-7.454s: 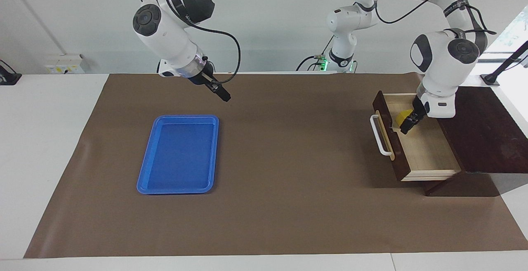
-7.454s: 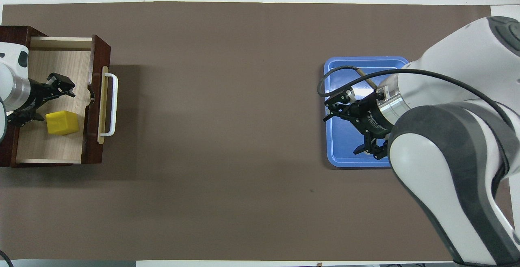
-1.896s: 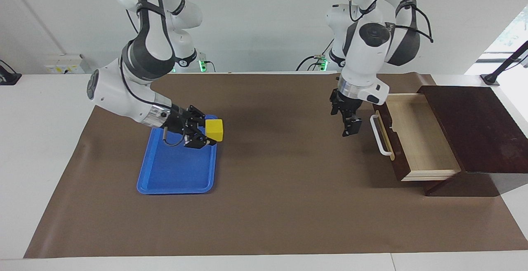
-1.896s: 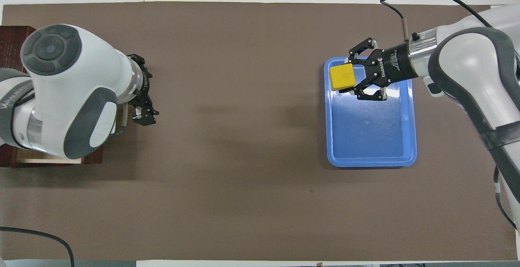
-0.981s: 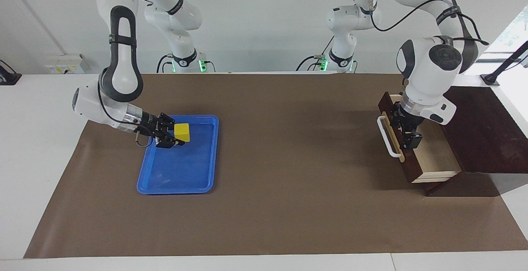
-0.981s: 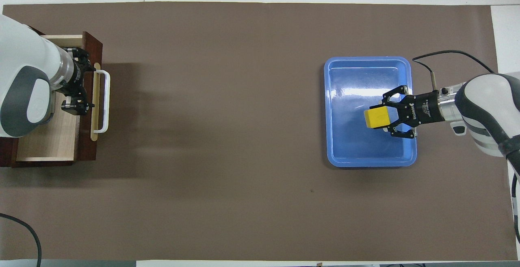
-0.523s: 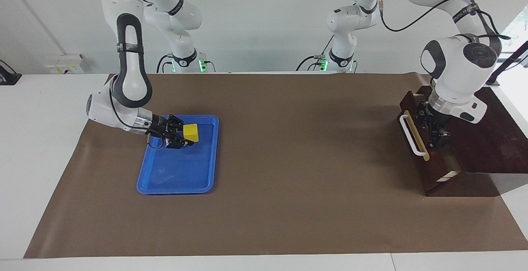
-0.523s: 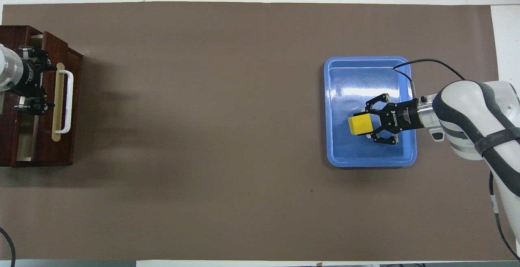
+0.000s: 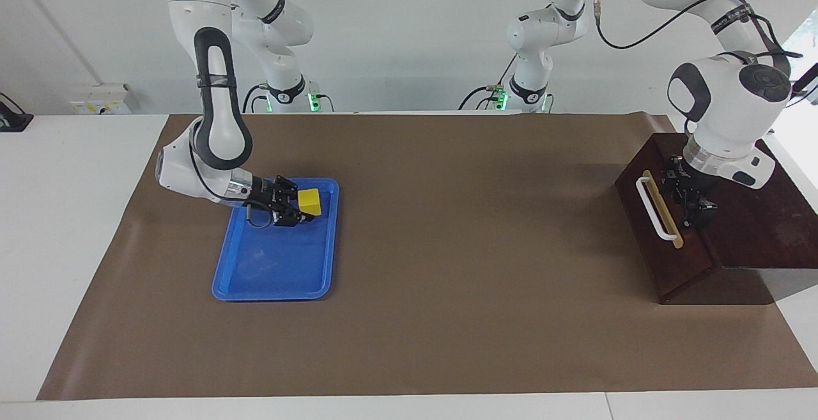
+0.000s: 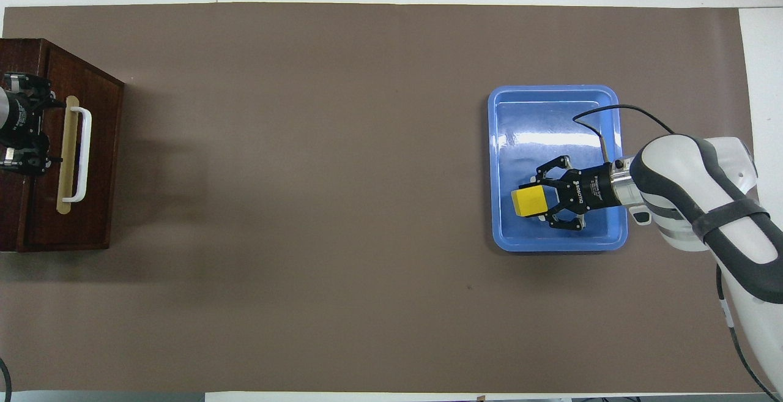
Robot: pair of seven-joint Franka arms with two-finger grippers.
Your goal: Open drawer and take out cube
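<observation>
cube (image 9: 310, 201) (image 10: 530, 201): one, yellow, sitting pinched in right gripper, hanging over tray's nearer part
right gripper (image 9: 300, 206) (image 10: 543, 201): one, jaws clamping the cube, reaching in over tray
tray (image 9: 268, 279) (image 10: 553, 99): one, blue, lying at right arm's end of mat
left gripper (image 9: 695, 206) (image 10: 21, 126): one, jaws standing spread, hovering over box top beside drawer front
drawer (image 9: 671, 260) (image 10: 82, 230): one, sitting fully pushed in, white handle (image 9: 657, 217) (image 10: 81, 154) showing
box (image 9: 760, 228): one, dark wood, sitting at left arm's end
</observation>
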